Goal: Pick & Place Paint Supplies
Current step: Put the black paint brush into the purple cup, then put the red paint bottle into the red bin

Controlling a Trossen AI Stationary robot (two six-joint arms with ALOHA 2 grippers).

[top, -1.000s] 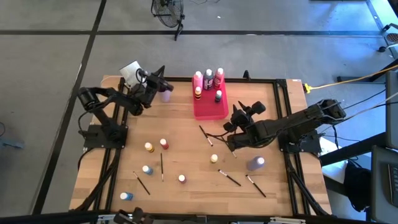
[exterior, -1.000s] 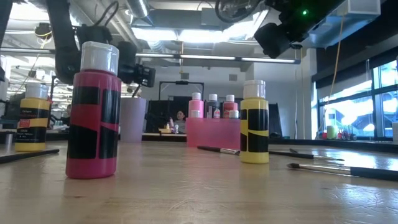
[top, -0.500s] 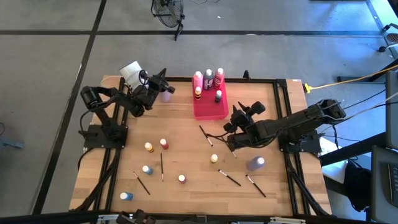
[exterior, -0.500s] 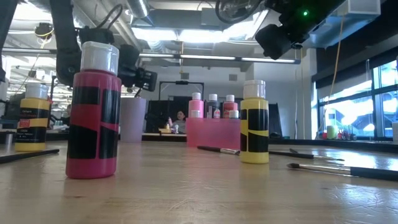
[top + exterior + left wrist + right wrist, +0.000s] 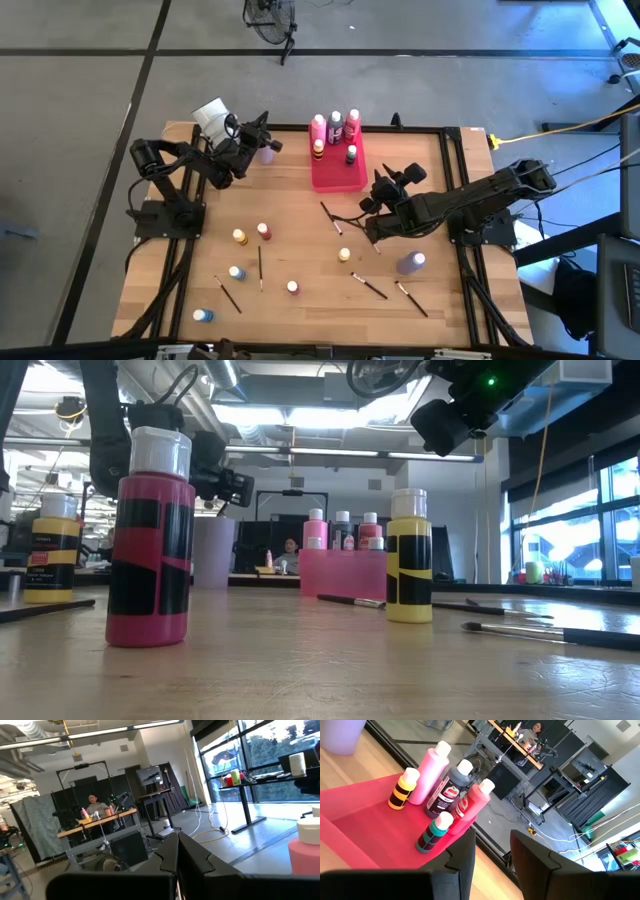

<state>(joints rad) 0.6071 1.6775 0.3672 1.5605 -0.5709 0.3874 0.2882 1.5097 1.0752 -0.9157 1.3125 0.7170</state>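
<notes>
My left gripper (image 5: pixel 268 141), fingers pinched on a paintbrush, hangs over the cup (image 5: pixel 265 152); right gripper (image 5: pixel 378 190), half-open beside the tray (image 5: pixel 337 178), could topple bottles (image 5: pixel 335 127).

My left arm reaches from its base at about nine o'clock toward eleven o'clock, elbow bent, wrist raised off the desk (image 5: pixel 300 250). Its left hand (image 5: pixel 262 140) sits high near the far edge with both fingers (image 5: pixel 187 857) closed on a thin paintbrush. My right arm stretches in from its base at three o'clock toward the centre, forearm high and nearly level. The right hand (image 5: pixel 378 188) hovers just past centre toward one o'clock, its two fingers (image 5: pixel 462 852) parted with a clear gap, and I see nothing held in that gap.
</notes>
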